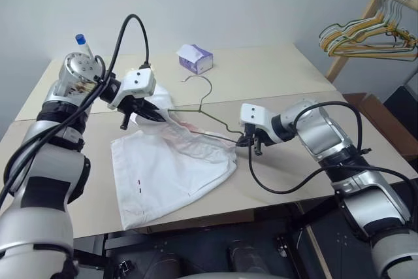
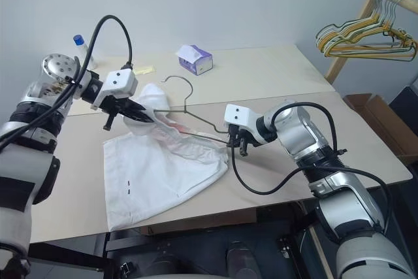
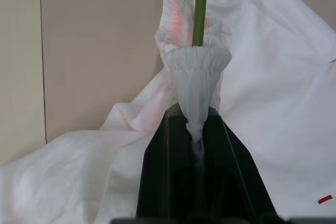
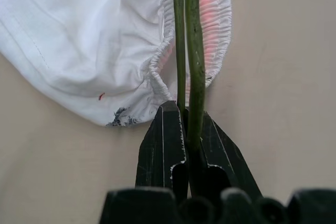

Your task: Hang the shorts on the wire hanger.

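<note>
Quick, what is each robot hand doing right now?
Left end effector: closed on the shorts' gathered waistband.
Right end effector: closed on the wire hanger.

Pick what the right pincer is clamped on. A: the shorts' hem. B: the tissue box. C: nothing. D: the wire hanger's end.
D: the right pincer is shut on the wire hanger, whose green wire runs between its fingers, beside the waistband of the shorts.

Shorts [image 1: 171, 168]: white, faint pink print at waistband. Wire hanger [image 1: 208, 110]: dark olive. Tissue box [image 1: 196, 59]: purple and white. Desk [image 1: 261, 76]: beige.
</note>
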`<action>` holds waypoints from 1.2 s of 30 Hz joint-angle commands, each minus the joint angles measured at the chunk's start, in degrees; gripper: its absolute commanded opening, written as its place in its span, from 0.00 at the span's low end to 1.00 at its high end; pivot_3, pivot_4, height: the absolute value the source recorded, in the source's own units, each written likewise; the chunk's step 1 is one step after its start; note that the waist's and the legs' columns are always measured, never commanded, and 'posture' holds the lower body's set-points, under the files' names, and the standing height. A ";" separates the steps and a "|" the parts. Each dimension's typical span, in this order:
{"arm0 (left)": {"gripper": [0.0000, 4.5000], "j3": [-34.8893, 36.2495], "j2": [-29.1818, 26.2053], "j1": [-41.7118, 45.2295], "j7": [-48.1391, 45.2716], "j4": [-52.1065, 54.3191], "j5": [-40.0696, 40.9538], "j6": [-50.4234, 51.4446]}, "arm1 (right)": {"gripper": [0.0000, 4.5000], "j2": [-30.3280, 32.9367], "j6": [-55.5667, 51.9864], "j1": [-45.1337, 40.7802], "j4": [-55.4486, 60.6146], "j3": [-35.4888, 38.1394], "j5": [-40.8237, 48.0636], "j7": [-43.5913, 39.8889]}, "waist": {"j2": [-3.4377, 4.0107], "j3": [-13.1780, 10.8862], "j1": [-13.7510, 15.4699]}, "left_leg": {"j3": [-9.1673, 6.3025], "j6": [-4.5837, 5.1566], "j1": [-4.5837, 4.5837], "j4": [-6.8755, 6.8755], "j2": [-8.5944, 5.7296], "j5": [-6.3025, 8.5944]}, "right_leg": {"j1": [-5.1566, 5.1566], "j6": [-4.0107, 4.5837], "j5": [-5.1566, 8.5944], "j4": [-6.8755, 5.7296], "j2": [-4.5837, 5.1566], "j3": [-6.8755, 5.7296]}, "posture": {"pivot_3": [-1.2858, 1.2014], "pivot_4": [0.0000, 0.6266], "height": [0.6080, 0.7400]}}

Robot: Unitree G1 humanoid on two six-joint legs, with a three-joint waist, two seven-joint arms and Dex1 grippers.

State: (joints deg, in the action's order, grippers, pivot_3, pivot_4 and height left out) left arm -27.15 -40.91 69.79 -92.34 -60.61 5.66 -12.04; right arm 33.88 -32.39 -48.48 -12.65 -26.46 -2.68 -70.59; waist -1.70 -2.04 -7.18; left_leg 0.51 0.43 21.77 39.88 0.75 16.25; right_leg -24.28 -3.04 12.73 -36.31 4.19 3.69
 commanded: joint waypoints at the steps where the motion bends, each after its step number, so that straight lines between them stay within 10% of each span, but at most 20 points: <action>1: 0.01 2.29 0.44 1.96 -0.16 -1.39 -2.19 -1.74 | 0.00 -0.03 3.01 -1.11 3.05 1.61 -0.17 0.96 | 0.00 0.00 -0.01 | 0.00 0.00 0.00 0.00 0.00 0.00 | 0.00 0.00 0.00 0.00 0.00 0.00 | 0.48 0.00 1.00; 5: 0.01 4.67 0.63 2.00 1.00 -2.14 -4.87 -4.85 | 0.00 -0.08 8.62 0.27 3.21 2.38 -1.41 3.69 | 0.00 0.00 0.00 | 0.00 0.00 -0.01 0.00 0.00 0.00 | 0.00 0.00 0.00 0.00 0.00 0.00 | 0.48 0.00 1.00; 17: 0.00 11.91 0.35 5.31 5.45 -4.73 -7.90 -6.30 | 0.89 1.15 -4.59 -0.21 6.88 14.99 2.93 12.13 | 0.00 0.00 -0.01 | -0.10 0.00 0.06 0.03 -0.01 0.00 | -0.01 -0.02 -0.02 -0.04 0.04 -0.04 | 0.47 0.00 1.00; 36: 0.00 16.51 -0.72 7.12 5.61 -5.59 -10.34 -6.08 | 0.89 -15.55 -23.27 15.98 16.18 20.51 17.48 26.77 | -0.02 0.01 -1.80 | -0.52 0.01 0.10 0.09 -0.04 0.00 | -0.01 -0.04 -0.02 -0.46 0.08 -0.09 | 0.48 0.00 1.00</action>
State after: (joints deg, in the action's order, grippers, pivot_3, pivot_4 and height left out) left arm -12.20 -40.50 74.38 -86.87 -66.87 -4.65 -18.34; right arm 18.61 -56.32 -30.88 3.78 -7.92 13.20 -44.78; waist -1.71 -2.03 -8.98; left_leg -0.01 0.44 21.86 39.97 0.70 16.25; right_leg -24.29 -3.08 12.71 -36.78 4.28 3.60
